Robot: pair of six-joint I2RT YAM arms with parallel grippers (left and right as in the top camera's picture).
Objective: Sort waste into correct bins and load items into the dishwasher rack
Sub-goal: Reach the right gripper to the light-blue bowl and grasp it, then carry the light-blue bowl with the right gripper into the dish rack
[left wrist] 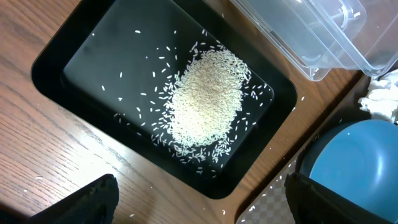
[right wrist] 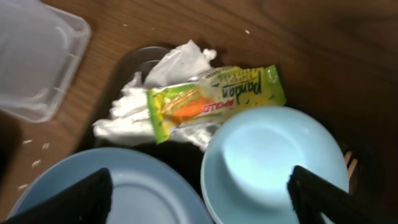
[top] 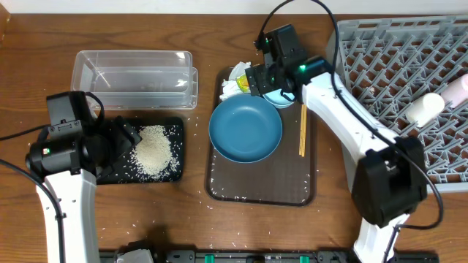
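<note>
Right pincer (right wrist: 199, 186) hangs released, its two dark fingers spread wide at the lower corners of the wrist view, holding nothing. Directly beneath it are the rims of the large blue bowl (right wrist: 124, 190) and the small light-blue bowl (right wrist: 267, 158), close together; I cannot tell whether they touch. Just ahead of the fingers, past the small bowl's rim, the snack wrapper (right wrist: 214, 99) lies flat on top of the crumpled napkin (right wrist: 177, 59). Its long axis runs across the view from one finger's side to the other, tilted up a little at the right. The closing line therefore lies roughly along the wrapper, not across it. I judge the wrist wants a turn before the grip, and the descent should land clear of the bowl rim. Beyond the napkin shows a corner of the clear tub (right wrist: 31, 56), the likely bin for the wrapper.

Left pincer (left wrist: 202, 190) is likewise released and empty, over the near edge of the black tray (left wrist: 99, 62), where the rice (left wrist: 205, 102) is heaped. It is well apart from the wrapper, so the right arm is nearer. Farther off, the chopsticks (top: 302, 130) lie on the serving tray (top: 263, 186), and the white cup (top: 424, 108) and pink cup (top: 459, 86) lie in the rack (top: 380, 58).
</note>
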